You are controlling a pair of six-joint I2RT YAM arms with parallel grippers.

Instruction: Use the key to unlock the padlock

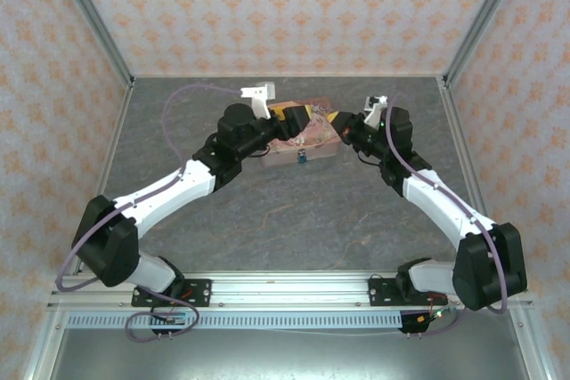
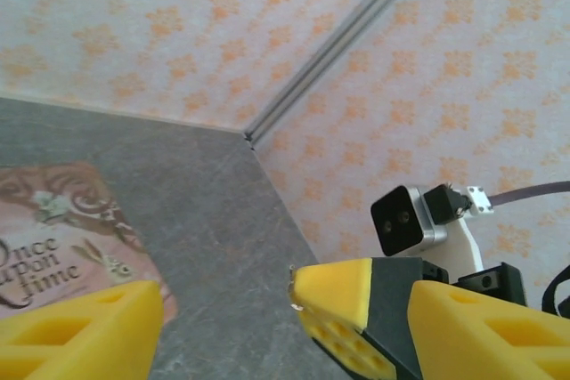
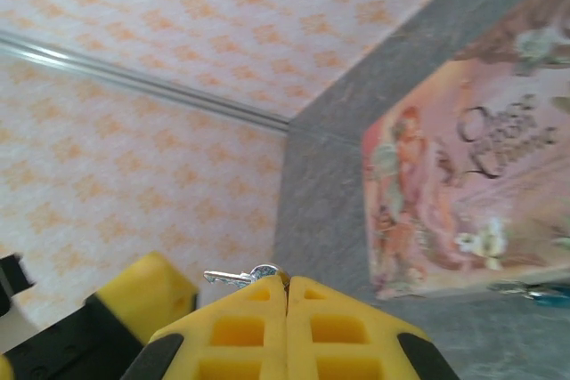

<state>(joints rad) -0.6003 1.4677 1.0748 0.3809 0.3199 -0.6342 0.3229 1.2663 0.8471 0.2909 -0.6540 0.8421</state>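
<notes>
The tiny blue padlock [image 1: 302,159] hangs at the front side of the pink illustrated tin [image 1: 307,137], and its blue body [image 3: 539,290] peeks in at the right edge of the right wrist view below the tin [image 3: 463,184]. My right gripper [image 1: 342,122] [image 3: 286,284] is shut on the small silver key [image 3: 233,277], whose blade sticks out to the left. My left gripper [image 1: 287,116] [image 2: 289,335] stands open above the tin's far side. The right gripper's tip [image 2: 334,291] reaches in between its yellow fingers [image 2: 80,331], with a sliver of the key [image 2: 293,288] at the edge.
The tin [image 2: 62,238] lies on the grey stone-patterned floor [image 1: 294,220], near the back wall. Patterned walls with metal corner rails [image 1: 93,24] close in the back and both sides. The right wrist camera [image 2: 405,218] hangs close to my left fingers.
</notes>
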